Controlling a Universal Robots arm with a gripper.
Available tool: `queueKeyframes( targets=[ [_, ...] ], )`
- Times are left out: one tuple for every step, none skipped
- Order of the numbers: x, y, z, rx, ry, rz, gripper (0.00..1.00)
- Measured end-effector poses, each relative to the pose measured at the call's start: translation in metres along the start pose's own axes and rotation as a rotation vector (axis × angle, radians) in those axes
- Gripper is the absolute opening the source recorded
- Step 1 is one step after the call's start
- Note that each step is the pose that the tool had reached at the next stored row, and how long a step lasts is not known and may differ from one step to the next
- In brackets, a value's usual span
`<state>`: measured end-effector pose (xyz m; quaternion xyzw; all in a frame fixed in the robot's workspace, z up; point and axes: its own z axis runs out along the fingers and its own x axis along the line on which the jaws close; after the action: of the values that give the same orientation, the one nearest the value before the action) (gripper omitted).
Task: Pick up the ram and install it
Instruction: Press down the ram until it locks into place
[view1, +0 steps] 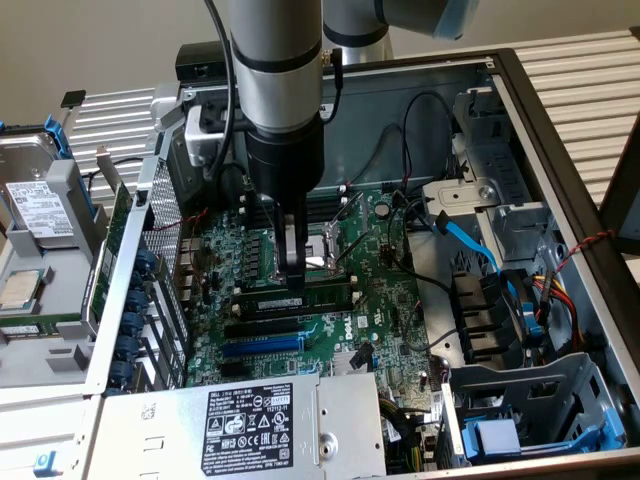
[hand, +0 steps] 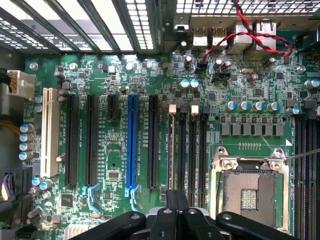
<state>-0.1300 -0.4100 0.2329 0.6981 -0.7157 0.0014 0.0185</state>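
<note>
Pressing with the gripper (view1: 292, 268) pinched narrow and apparently holding nothing, atop the ram (hand: 171, 145), which seems to stand in an outer memory slot (hand: 192, 150), risks off-centre force leaving one end unlatched.

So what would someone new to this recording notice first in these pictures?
Probably the grey robot arm reaching down into an open computer case, its gripper low over the green motherboard beside the empty CPU socket. In the wrist view the blue expansion slot stands out among the black slots, with the gripper's jaws shut. A silver power supply with a black label sits at the case's near edge.
</note>
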Motion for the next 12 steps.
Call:
queueKeyframes(
  targets=[
    [0.0000,0.0000,0.0004,0.0001,0.0000,-0.002,0.10],
    [-0.0001,0.0000,0.0008,0.0002,0.0000,-0.003,0.10],
    [-0.0001,0.0000,0.0014,0.0004,0.0000,-0.005,0.10],
    [-0.0001,0.0000,0.0018,0.0005,0.0001,-0.007,0.10],
    [-0.0001,0.0000,0.0021,0.0004,0.0004,-0.008,0.10],
    [0.0000,0.0000,0.0024,0.0005,0.0006,-0.010,0.10],
    [-0.0001,0.0000,0.0028,0.0005,0.0007,-0.011,0.10],
    [0.0000,0.0000,0.0030,0.0005,0.0007,-0.012,0.10],
    [-0.0001,0.0000,0.0031,0.0005,0.0007,-0.013,0.10],
    [-0.0001,0.0000,0.0032,0.0007,0.0005,-0.014,0.10],
    [0.0000,0.0000,0.0033,0.0008,0.0004,-0.015,0.10],
    [0.0002,0.0001,0.0033,0.0009,0.0003,-0.016,0.10]
  ],
)
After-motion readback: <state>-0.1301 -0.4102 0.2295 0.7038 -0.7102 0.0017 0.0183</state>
